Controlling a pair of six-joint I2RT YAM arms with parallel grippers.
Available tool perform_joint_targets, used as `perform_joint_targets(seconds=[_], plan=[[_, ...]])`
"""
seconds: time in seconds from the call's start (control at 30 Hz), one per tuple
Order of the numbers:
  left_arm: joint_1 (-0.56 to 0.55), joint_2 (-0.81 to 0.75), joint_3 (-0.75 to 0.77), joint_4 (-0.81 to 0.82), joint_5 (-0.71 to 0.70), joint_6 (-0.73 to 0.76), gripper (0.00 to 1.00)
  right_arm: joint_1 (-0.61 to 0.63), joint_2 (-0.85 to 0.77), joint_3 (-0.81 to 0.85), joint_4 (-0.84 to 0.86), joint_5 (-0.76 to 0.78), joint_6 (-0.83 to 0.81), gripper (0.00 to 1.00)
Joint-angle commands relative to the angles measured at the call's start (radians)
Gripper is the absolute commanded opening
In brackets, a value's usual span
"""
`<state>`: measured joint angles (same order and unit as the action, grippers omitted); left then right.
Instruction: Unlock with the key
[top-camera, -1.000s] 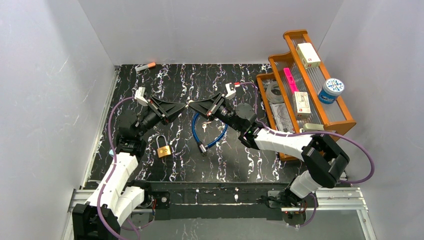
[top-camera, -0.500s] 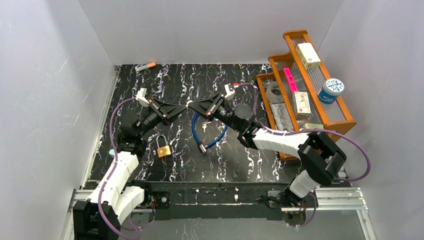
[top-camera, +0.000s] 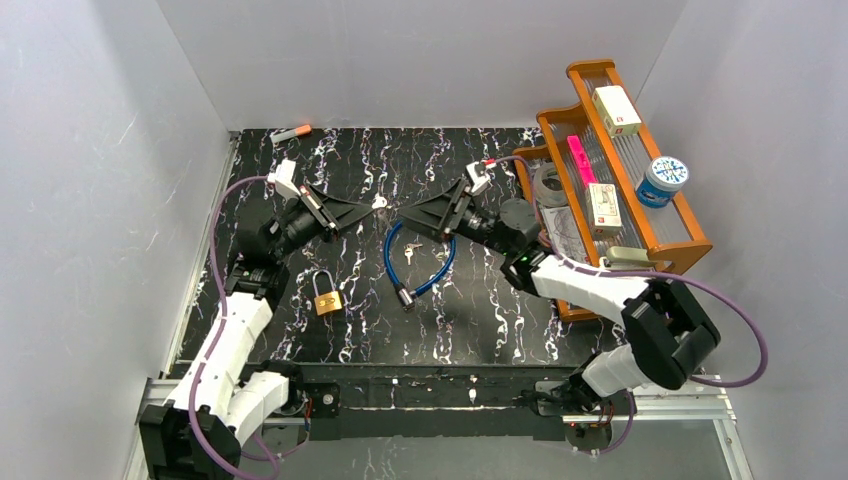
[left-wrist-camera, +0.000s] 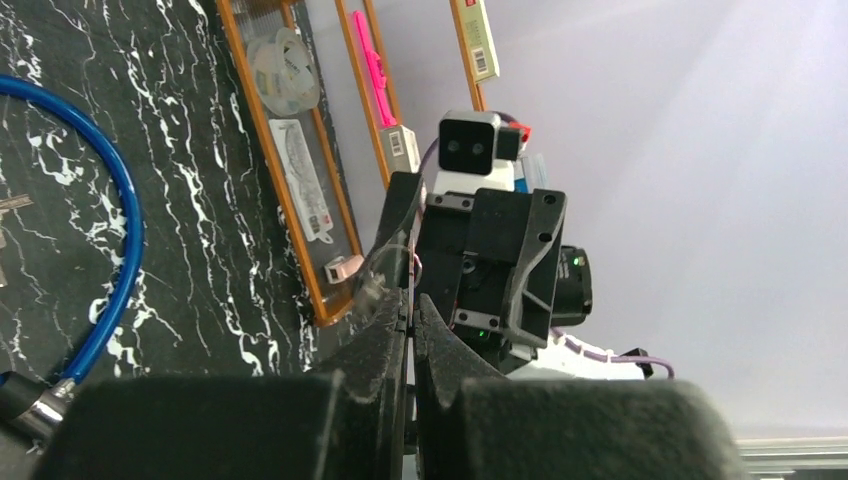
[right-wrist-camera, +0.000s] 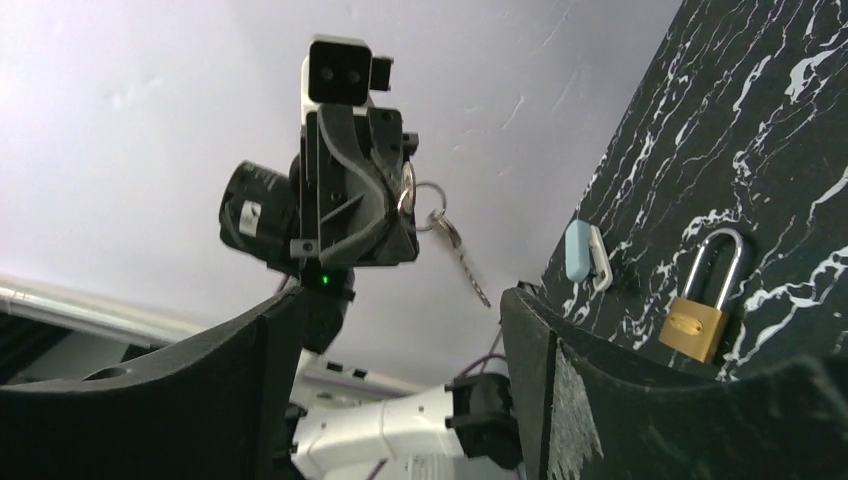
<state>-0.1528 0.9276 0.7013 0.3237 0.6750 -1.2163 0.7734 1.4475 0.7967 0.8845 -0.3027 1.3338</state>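
Note:
A brass padlock (top-camera: 327, 298) with its shackle closed lies on the black marble table, left of centre; the right wrist view shows the padlock (right-wrist-camera: 705, 312) too. My left gripper (top-camera: 372, 203) is raised above the table and shut on a key ring. From that ring a silver key (right-wrist-camera: 465, 262) dangles in the air. My right gripper (top-camera: 408, 222) faces it from the right, a short gap away, with its jaws wide apart and nothing between them. In the left wrist view my left gripper (left-wrist-camera: 410, 300) has its fingers pressed together.
A blue cable lock (top-camera: 420, 255) curls on the table under the grippers, with more keys (top-camera: 432, 245) inside its loop. A wooden rack (top-camera: 690, 243) with boxes, tape and a jar fills the right side. An orange-tipped marker (top-camera: 292, 132) lies at the back left.
My right gripper has opened, let go of the key and drawn back to the right. My left gripper has closed on the key and has barely shifted.

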Motion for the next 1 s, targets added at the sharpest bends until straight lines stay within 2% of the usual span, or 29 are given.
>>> perform_joint_targets(seconds=[0.0, 0.07, 0.2, 0.27, 0.4, 0.5, 0.7, 0.87, 0.97], plan=[[-0.002, 0.005, 0.093, -0.176, 0.048, 0.172, 0.00, -0.073, -0.060, -0.009, 0.051, -0.329, -0.068, 0.79], [-0.002, 0.013, 0.119, -0.238, 0.064, 0.223, 0.00, -0.078, -0.074, 0.030, -0.025, -0.421, -0.192, 0.79], [-0.002, 0.017, 0.177, -0.389, 0.085, 0.345, 0.00, -0.076, -0.093, 0.149, -0.335, -0.493, -0.499, 0.84], [-0.002, 0.005, 0.200, -0.438, 0.093, 0.394, 0.00, -0.073, -0.100, 0.199, -0.435, -0.504, -0.609, 0.90], [-0.002, -0.018, 0.245, -0.523, 0.118, 0.496, 0.00, -0.065, -0.074, 0.292, -0.622, -0.468, -0.750, 0.91], [-0.002, -0.017, 0.278, -0.586, 0.146, 0.586, 0.00, -0.056, -0.047, 0.336, -0.649, -0.467, -0.798, 0.90], [-0.002, -0.028, 0.327, -0.681, 0.195, 0.704, 0.00, -0.052, 0.020, 0.399, -0.643, -0.542, -0.813, 0.81], [-0.007, -0.027, 0.341, -0.746, 0.268, 0.775, 0.00, -0.016, 0.093, 0.508, -0.783, -0.594, -0.879, 0.81], [-0.022, -0.024, 0.361, -0.781, 0.265, 0.811, 0.00, 0.017, 0.125, 0.523, -0.760, -0.628, -0.865, 0.82]])
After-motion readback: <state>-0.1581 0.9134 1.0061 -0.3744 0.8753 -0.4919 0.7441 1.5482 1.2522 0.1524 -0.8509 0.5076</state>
